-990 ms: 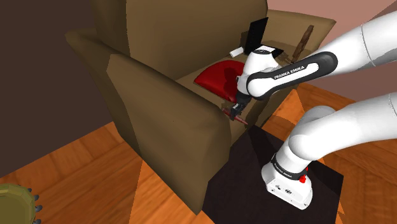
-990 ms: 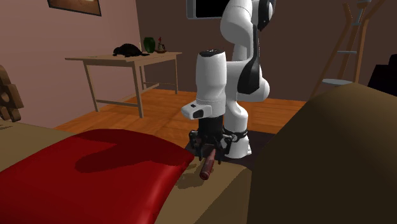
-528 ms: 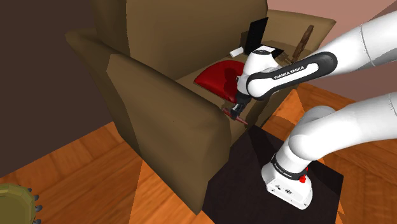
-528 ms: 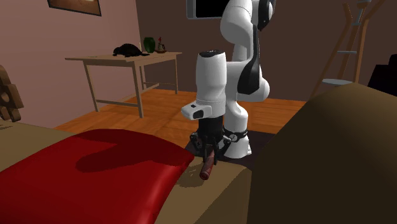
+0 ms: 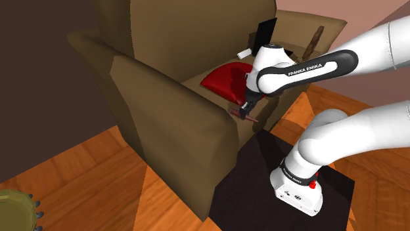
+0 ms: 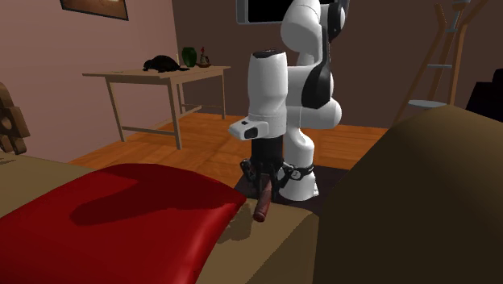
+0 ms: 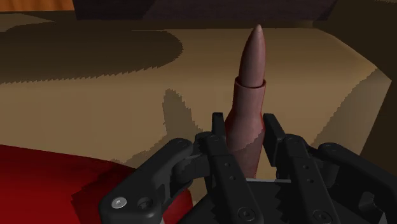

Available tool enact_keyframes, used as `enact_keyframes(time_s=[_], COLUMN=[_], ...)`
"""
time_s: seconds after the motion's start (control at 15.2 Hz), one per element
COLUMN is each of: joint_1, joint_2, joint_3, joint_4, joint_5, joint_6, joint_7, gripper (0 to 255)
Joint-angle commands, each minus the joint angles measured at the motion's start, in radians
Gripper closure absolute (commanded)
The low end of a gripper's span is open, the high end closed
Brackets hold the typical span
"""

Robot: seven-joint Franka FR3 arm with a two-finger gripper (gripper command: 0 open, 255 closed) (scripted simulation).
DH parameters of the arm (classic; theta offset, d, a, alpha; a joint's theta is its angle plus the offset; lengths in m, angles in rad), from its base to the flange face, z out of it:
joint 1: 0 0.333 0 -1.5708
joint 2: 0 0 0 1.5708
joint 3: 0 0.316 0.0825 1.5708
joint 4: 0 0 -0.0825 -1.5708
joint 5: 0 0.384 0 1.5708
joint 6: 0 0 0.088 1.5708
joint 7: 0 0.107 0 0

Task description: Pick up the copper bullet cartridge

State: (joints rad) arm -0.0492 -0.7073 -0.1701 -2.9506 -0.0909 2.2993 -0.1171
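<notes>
The reddish-brown bullet (image 7: 249,95) is gripped around its middle between the fingers of the black tool (image 7: 246,130), which is clamped on it. The pointed tip aims away from the hand, roughly level toward the front edge of the brown armchair's seat. It hangs at the seat's front edge, just beside the red cushion (image 6: 121,218). Whether the tip touches the seat cannot be told.

A red cushion (image 5: 223,79) lies on the brown armchair's (image 5: 171,111) seat. At ten o'clock in the second exterior view, a table (image 6: 117,76) carries a dark figure (image 6: 161,63) and a green object (image 6: 189,56).
</notes>
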Motion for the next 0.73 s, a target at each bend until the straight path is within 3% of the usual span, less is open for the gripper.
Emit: enact_keyframes(time_s=[0.0,0.66], joint_1=[0.000,0.002], joint_2=[-0.021,-0.092], joint_3=[0.004,0.017], joint_4=[0.015,0.091], joint_5=[0.002,0.011], joint_6=[-0.036,-0.184], joint_7=[0.002,0.006], gripper=[255,255])
